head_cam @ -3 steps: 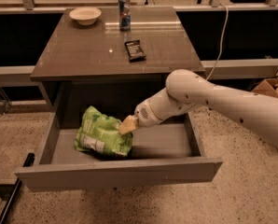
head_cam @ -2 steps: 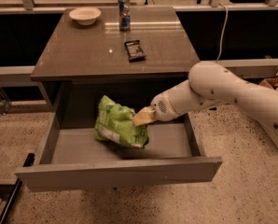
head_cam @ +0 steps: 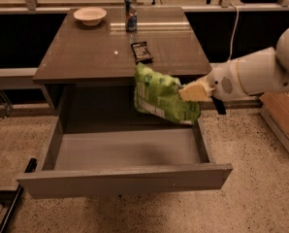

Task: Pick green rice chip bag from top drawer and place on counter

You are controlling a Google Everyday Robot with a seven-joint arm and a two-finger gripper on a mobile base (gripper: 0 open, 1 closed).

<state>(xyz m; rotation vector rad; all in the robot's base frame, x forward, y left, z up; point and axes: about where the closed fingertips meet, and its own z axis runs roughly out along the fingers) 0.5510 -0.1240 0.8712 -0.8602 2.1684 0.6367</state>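
Note:
The green rice chip bag [head_cam: 161,93] hangs in the air above the right part of the open top drawer [head_cam: 127,149], level with the counter's front edge. My gripper [head_cam: 193,91] comes in from the right and is shut on the bag's right end. The white arm [head_cam: 253,74] stretches off to the right edge. The drawer is pulled out and its grey floor is bare. The counter [head_cam: 96,50] is the glossy grey-brown tabletop behind the bag.
On the counter stand a white bowl [head_cam: 89,15] at the back left, a can [head_cam: 130,13] at the back middle and a small dark wrapper [head_cam: 141,51] near the front. A cardboard box [head_cam: 282,120] sits on the floor to the right.
My gripper has lifted the bag out of the drawer, up and to the right, to the height of the counter's front edge. The drawer floor is now bare.

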